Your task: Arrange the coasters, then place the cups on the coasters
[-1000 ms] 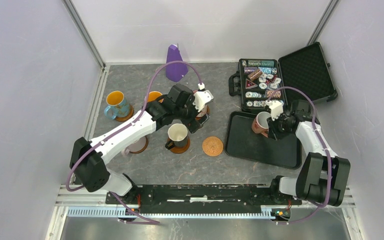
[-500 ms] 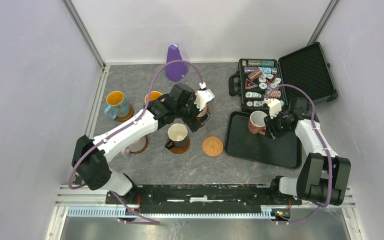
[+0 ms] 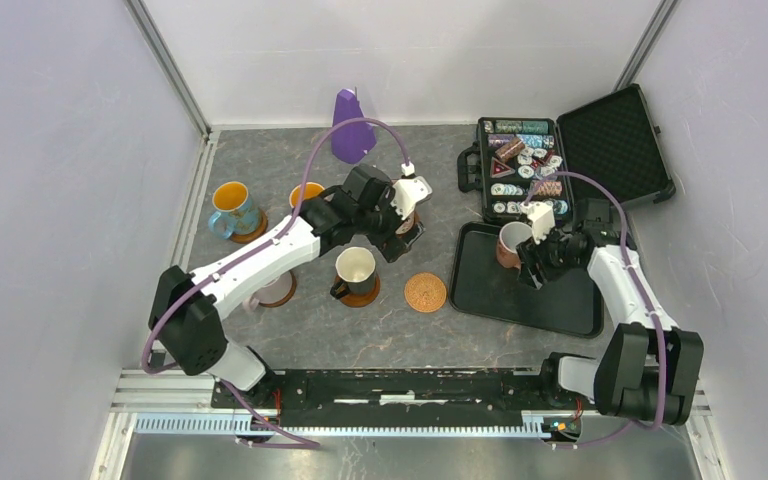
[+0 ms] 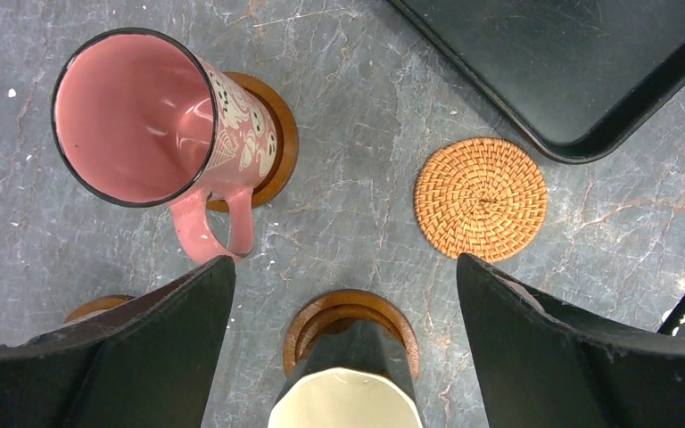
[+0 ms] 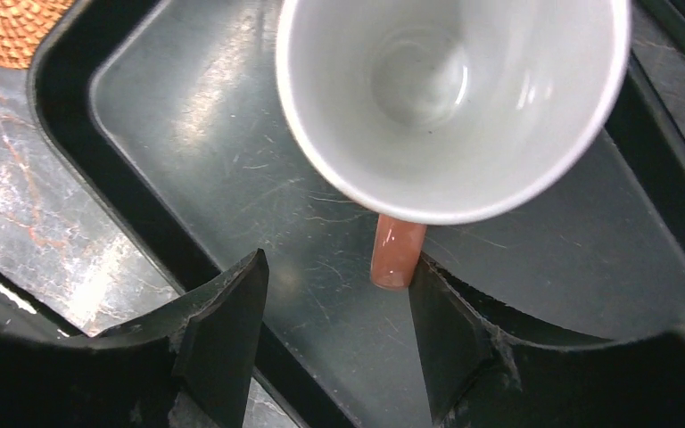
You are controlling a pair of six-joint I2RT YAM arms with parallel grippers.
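Note:
A cup (image 5: 450, 98) with a white inside and a reddish-brown handle (image 5: 397, 254) stands on the black tray (image 5: 187, 134). My right gripper (image 5: 337, 267) is open in front of it, and the handle lies against its right finger, not clamped. From above, that cup (image 3: 510, 240) and right gripper (image 3: 532, 262) are at the tray's left end. My left gripper (image 4: 346, 267) hangs wide open over the table. Below it are a pink cup (image 4: 134, 116) on a brown coaster (image 4: 278, 143), a dark cup with cream inside (image 4: 348, 401) on another coaster (image 4: 321, 312), and a bare woven orange coaster (image 4: 481, 198).
A blue cup (image 3: 232, 205) and an orange-lined cup (image 3: 308, 192) stand at the left on coasters. A further cup (image 3: 270, 290) is partly hidden under the left arm. An open case of poker chips (image 3: 520, 170) sits behind the tray (image 3: 560, 300). A purple cone (image 3: 348, 125) stands at the back.
My right gripper carried the cup a little left on the tray, then opened and let go of its handle. The left arm shifted only slightly, still open.

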